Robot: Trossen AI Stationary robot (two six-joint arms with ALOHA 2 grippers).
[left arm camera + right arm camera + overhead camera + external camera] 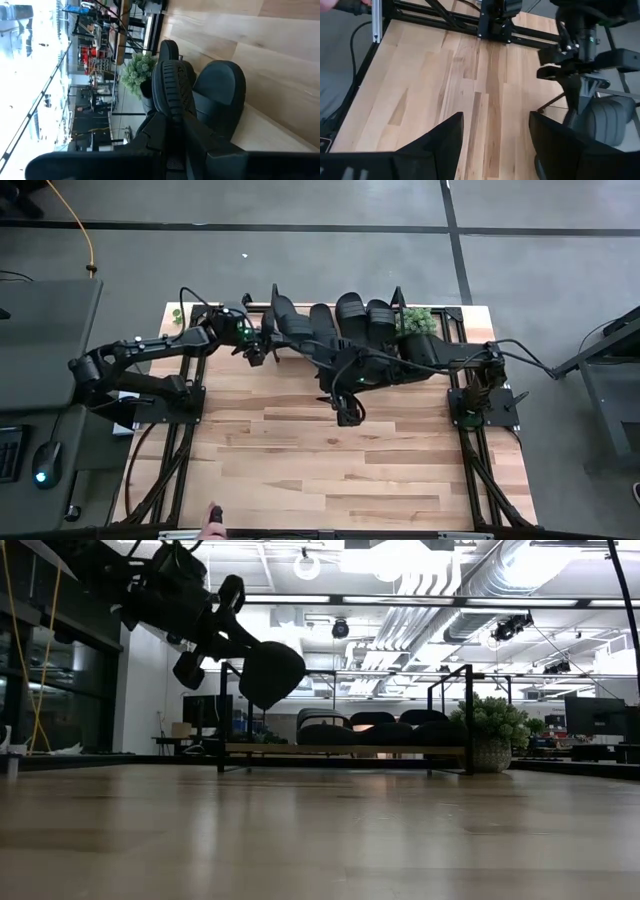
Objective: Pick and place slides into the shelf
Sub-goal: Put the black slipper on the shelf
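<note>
Left pincer is up off the bench at the shelf's left end, fingers pinched on a black slide. Low view shows that slide hanging in the air, sole tipped toward the camera, above and left of the shelf, not touching the board. Left wrist view: the dark fingers clamp the slide's edge, ribbed sole showing.

Right pincer hovers over the bare bench middle, in front of the shelf, fingers spread with nothing between; right wrist view shows its two dark fingers apart over wood planks, with the left arm and held slide farther off.

Three more slides sit side by side on the shelf at the bench's far edge, seen as low dark humps in low view. A potted plant stands at the shelf's right end, just beside the last slide.
</note>
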